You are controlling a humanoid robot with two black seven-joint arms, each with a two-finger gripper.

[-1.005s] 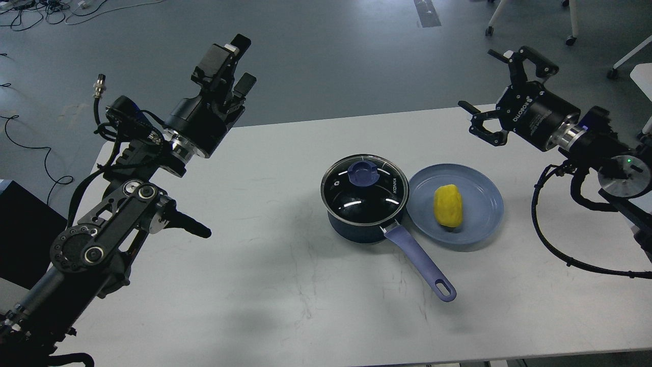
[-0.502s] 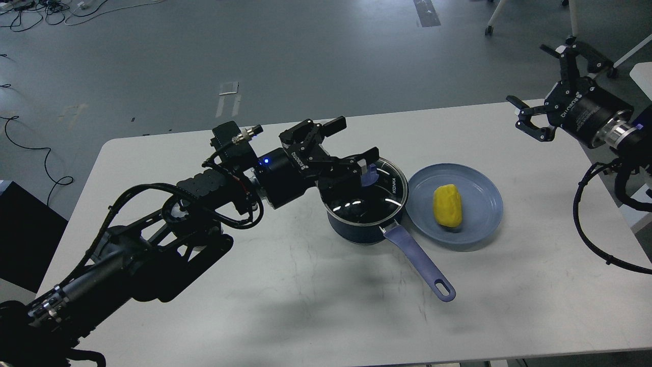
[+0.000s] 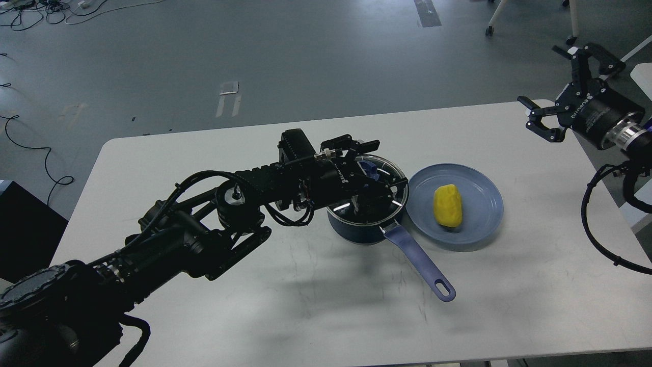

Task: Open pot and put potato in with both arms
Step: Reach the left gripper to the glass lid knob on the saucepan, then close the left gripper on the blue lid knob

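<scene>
A dark blue pot (image 3: 356,232) with a purple handle (image 3: 420,265) stands mid-table, its glass lid (image 3: 396,179) on it. My left gripper (image 3: 373,169) is low over the lid, its open fingers on either side of the blue knob (image 3: 368,167), which is partly hidden. A yellow potato (image 3: 447,205) lies on a blue plate (image 3: 479,227) right of the pot. My right gripper (image 3: 540,76) is open and empty, raised over the table's far right corner, well away from the potato.
The white table (image 3: 254,306) carries only the pot and plate. My left arm stretches across its left half. Chair legs (image 3: 491,20) and cables (image 3: 30,148) are on the floor beyond.
My left arm swung down from high at the left onto the pot lid, fingers now around the knob. My right gripper moved right and slightly up, away from the table's middle.
</scene>
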